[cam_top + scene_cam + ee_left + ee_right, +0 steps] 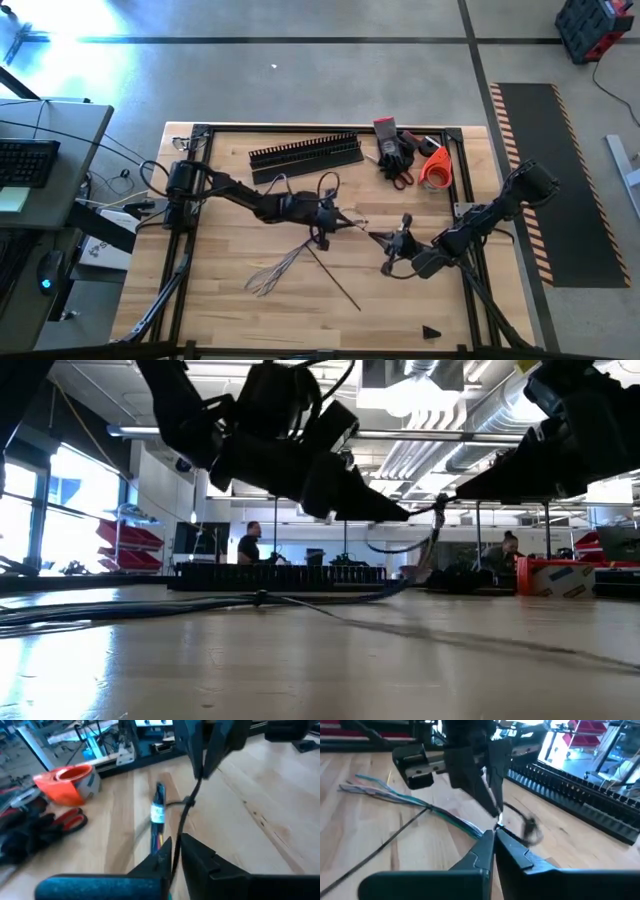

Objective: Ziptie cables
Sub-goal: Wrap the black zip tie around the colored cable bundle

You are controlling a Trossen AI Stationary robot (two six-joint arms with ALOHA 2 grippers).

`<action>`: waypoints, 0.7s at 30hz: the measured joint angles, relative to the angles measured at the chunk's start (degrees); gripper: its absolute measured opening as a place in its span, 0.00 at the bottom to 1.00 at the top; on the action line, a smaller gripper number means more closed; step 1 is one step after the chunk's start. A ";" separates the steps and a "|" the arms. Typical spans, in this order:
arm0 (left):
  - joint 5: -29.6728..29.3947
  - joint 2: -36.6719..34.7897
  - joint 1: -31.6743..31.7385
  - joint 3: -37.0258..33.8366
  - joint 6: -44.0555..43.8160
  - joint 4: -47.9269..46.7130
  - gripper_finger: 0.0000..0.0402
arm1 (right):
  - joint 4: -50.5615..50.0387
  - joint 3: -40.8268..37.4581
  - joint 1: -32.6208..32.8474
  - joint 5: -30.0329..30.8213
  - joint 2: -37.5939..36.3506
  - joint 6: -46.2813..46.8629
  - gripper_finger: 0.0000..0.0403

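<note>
The cables [275, 275] are a thin bundle of coloured wires. They lie on the wood at mid table, and their labelled end [157, 812] rises toward the grippers. My left gripper [350, 222] reaches in from the left and my right gripper [380, 237] from the right, so the tips almost meet. Both are shut. A thin black zip tie [186, 810] runs between them, just above the cables' end. In the low view the lifted wire end [430, 540] hangs below the two tips. My left gripper pinches the black zip tie [176, 845] between its two fingers, coming nearly level from the table's left. The tie runs straight on to the other gripper. The cables' end passes right beside the fingers; I cannot tell whether it is clamped too. My right gripper is shut on the tie's other end [196, 780], its fingers [202, 750] slanting slightly down from the table's right. The tie is clear of the table between the two grippers. In its own wrist view the fingertips hide the place of contact.
A black slotted duct [305, 155] lies at the far side. Black gloves and red-handled scissors [395, 160] and an orange tape roll [435, 168] sit at the far right. A long thin black strap [335, 280] lies slanting on the near part of the table.
</note>
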 joint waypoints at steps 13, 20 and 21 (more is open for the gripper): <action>-0.45 0.00 -1.06 -1.38 12.48 -0.28 0.38 | 2.66 0.00 -6.11 -6.15 0.00 5.72 0.00; -2.03 1.03 -0.59 -1.31 13.52 4.91 0.41 | 2.65 0.00 -7.90 -6.99 0.00 6.67 0.00; -1.53 1.62 -0.58 -1.33 13.45 6.33 0.41 | 2.66 0.02 -7.99 -6.96 0.00 6.66 0.00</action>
